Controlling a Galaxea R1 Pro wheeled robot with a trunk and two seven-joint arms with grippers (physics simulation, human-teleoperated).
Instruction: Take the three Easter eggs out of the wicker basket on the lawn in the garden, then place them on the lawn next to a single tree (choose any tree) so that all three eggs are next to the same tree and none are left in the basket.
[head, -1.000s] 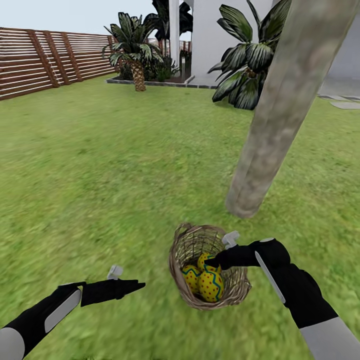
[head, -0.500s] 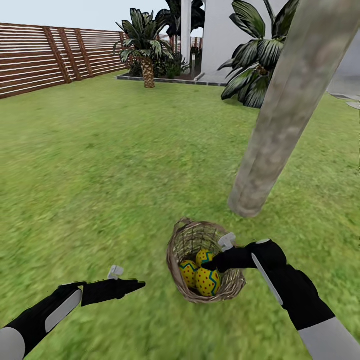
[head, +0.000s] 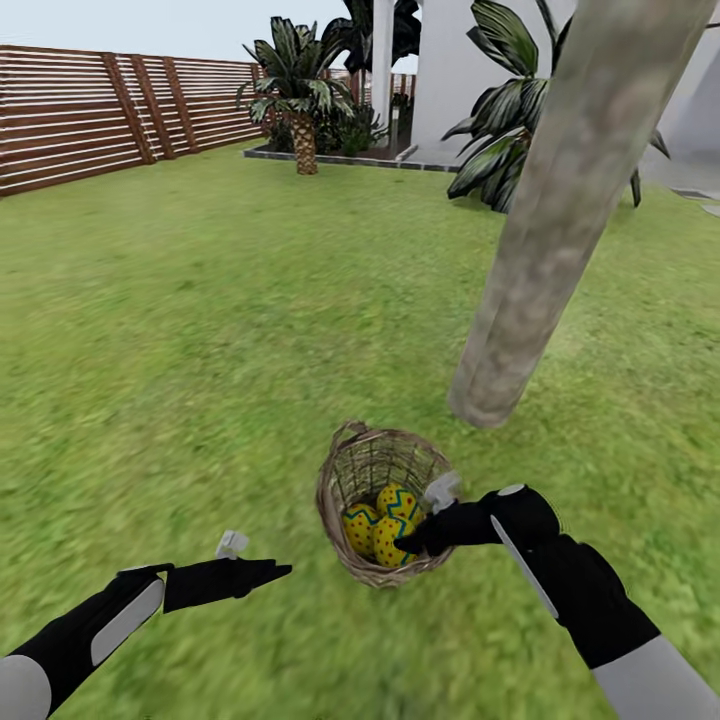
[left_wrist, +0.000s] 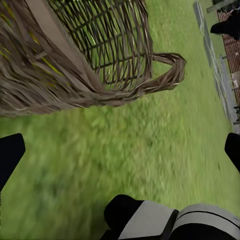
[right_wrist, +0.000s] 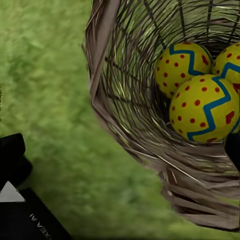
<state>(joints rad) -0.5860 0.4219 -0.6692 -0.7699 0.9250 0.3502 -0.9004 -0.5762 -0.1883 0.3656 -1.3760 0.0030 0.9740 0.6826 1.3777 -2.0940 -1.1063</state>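
1. Grass everywhere: mottled green lawn running back to a brown slatted fence, with spiky palms and a white house wall behind.
2. Wicker basket sits on the grass, upright with its mouth facing up. It's brown-grey woven twigs, bowl-shaped, with a small loop handle at the far rim.
3. All three Easter eggs are inside it, bunched together and touching. They're yellow with red dots and blue zigzag bands.
4. Right gripper is at the basket's near rim, its fingers right by the eggs. Can't tell whether they're spread or pinching.
5. Left gripper hovers over bare grass, well apart from the basket; its fingers are spread wide open.
6. Grey-brown tree trunk stands just beyond the basket, past the right fingers.
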